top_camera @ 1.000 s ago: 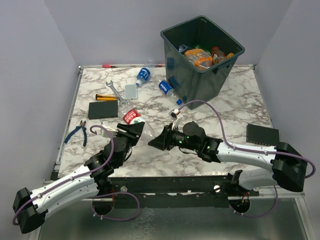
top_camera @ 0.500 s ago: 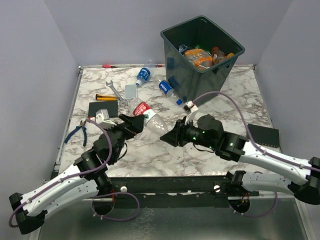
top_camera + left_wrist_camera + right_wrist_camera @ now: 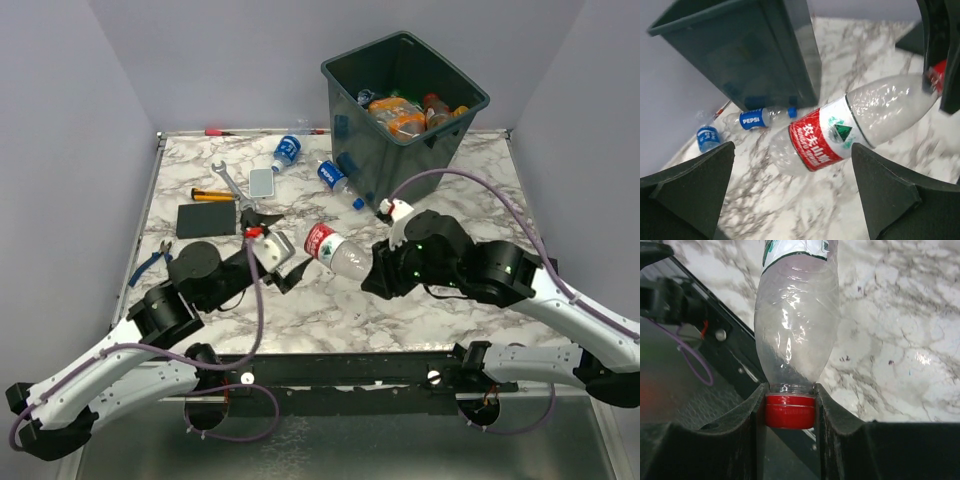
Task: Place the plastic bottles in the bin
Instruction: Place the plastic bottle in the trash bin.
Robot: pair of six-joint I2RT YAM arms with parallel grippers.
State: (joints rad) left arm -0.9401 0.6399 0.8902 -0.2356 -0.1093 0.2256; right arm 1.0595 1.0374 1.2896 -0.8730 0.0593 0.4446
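Plastic bottles (image 3: 398,115) lie piled inside the bin (image 3: 400,170), which stands at the far edge of the marble table (image 3: 450,215). The orange ones show most plainly, with a darker one beside them; how many there are I cannot tell. Two more bottles lie on the table just left of the bin: a Pepsi bottle (image 3: 335,178) close to the bin's wall, and another blue-labelled bottle (image 3: 288,152) a little further left.

One clear bottle with a red label (image 3: 335,250) is over the middle of the table, between the two arms. The right gripper (image 3: 374,265) is clamped on its red cap (image 3: 790,411), one finger on each side. Its long axis runs about left to right across the table: the cap end points to the right arm, while the base end points to the left gripper (image 3: 277,247) and somewhat to the far side. It seems lifted off the marble, but this I cannot tell for sure. The left gripper has its fingers wide apart and holds nothing — the bottle's base is near it, not touching.

A wrench (image 3: 228,178), pliers (image 3: 155,262) and a black slab (image 3: 205,218) lie at the left.
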